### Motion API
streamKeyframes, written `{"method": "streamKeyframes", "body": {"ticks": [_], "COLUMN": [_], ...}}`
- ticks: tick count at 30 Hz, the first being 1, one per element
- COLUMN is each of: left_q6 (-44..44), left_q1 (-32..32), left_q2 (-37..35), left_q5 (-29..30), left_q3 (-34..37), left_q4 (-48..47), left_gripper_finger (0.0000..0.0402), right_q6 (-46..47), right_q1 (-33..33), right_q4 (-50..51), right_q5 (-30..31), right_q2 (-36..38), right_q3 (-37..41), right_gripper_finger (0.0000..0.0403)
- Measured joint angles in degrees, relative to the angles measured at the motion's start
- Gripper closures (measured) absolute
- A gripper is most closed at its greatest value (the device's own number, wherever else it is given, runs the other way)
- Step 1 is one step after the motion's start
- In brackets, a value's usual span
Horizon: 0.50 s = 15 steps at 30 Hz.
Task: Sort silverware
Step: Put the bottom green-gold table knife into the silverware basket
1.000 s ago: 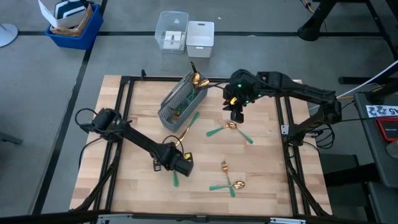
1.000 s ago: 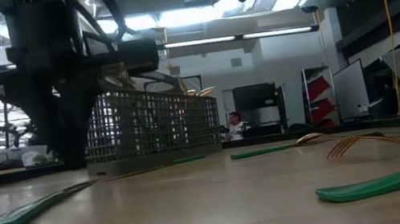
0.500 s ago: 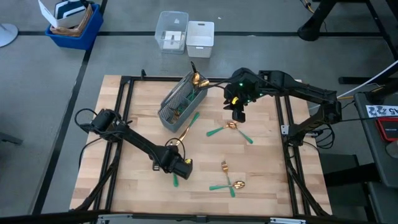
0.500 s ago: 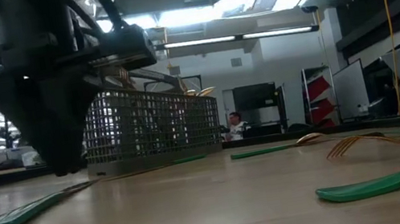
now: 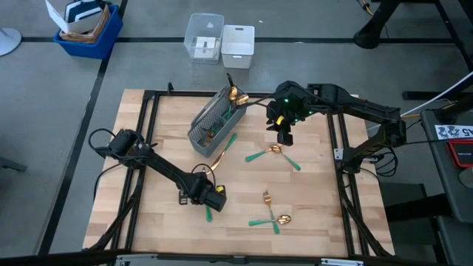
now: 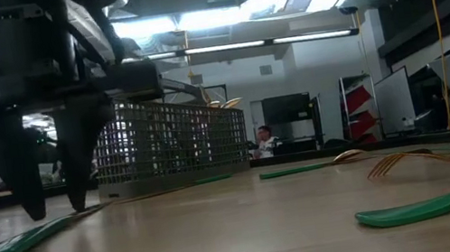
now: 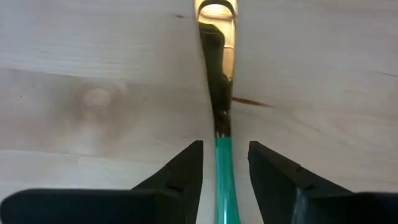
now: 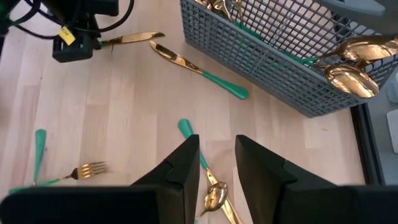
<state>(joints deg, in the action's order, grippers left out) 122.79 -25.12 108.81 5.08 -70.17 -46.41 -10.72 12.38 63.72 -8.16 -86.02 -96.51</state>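
My left gripper [image 5: 209, 198] points down at the near left of the table, open, its fingers [image 7: 186, 168] on either side of a knife's teal handle [image 7: 225, 180] without touching it. That knife's gold blade [image 7: 217, 74] lies flat on the wood. A second knife [image 5: 223, 151] lies beside the grey mesh caddy [image 5: 214, 118], which holds several pieces. A spoon and knife [image 5: 275, 151] cross mid-table, and a fork [image 5: 266, 198] and spoon [image 5: 281, 219] lie nearer. My right gripper [image 5: 284, 137] hangs open above the table, right of the caddy, with nothing between its fingers [image 8: 180, 168].
Black frame rails [image 5: 148, 133] run along the table's sides. Beyond the far edge stand a clear box [image 5: 205, 37], a white box [image 5: 238, 41] and a blue bin [image 5: 89, 26]. Bare wood lies between the caddy and the table's left rail.
My left gripper has opened. Its fingers were shut above the knife and now stand apart on either side of the handle. The knife lies where it did.
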Motion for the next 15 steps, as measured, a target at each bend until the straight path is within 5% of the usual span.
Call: {"method": "streamKeyframes", "body": {"ticks": [7, 15], "left_q6": [1.89, 3.29], "left_q1": [0.04, 0.47], "left_q2": [-0.25, -0.28], "left_q5": [0.0, -0.49], "left_q3": [2.88, 3.08], "left_q4": [4.92, 3.55], "left_gripper_finger": [0.0289, 0.0339], "right_q6": [-0.33, -0.39], "right_q1": [0.0, 0.01], "right_q4": [-0.11, -0.52], "right_q5": [0.0, 1.06], "right_q2": [0.0, 0.0], "right_q3": [0.0, 0.01], "right_gripper_finger": [0.0295, 0.0295]}}
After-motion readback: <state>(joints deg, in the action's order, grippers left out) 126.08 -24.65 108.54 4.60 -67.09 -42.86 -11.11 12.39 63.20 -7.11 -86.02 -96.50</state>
